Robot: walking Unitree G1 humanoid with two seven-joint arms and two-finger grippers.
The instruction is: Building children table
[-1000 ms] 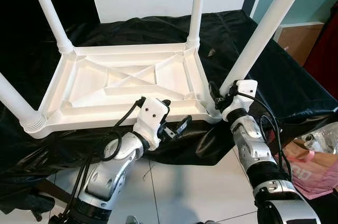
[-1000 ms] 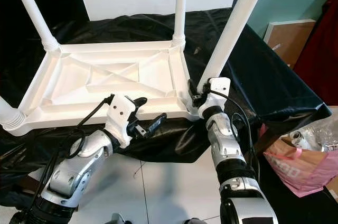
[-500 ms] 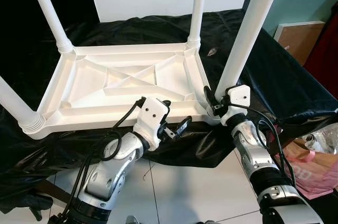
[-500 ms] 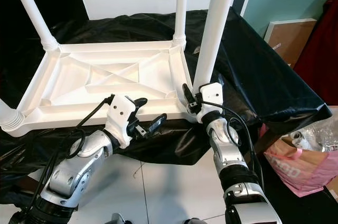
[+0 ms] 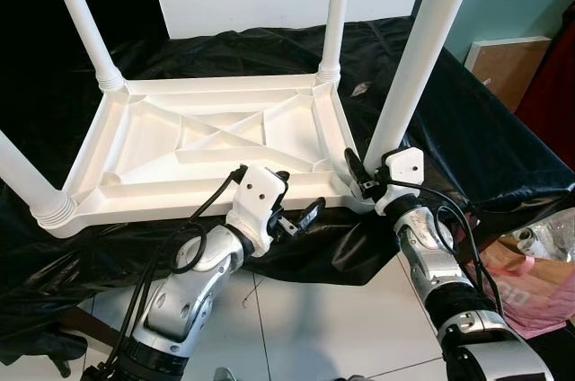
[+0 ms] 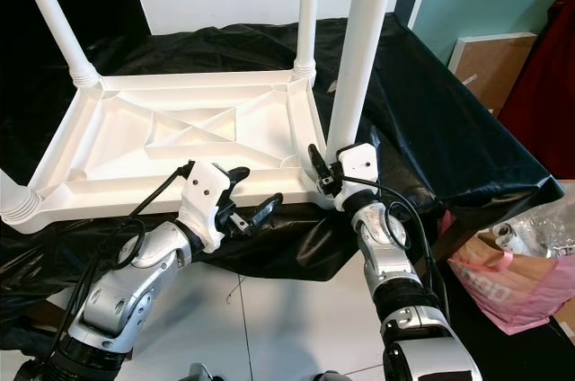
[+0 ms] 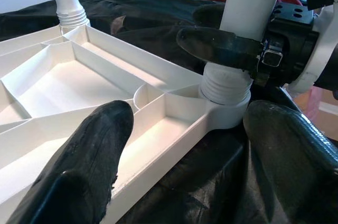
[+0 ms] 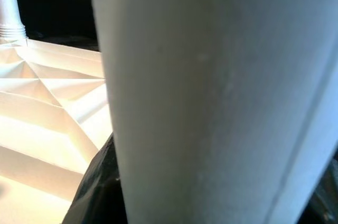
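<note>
White plastic children's table upside down on black-draped surface, ribbed underside up, long axis left-right. Right claw clamped around near-right leg, nearly upright. Left claw spread open beside front rim.

White table leg stands directly before the camera. Ribbed underside of the tabletop lies beyond it, with another leg at a far corner against dark background.
</note>
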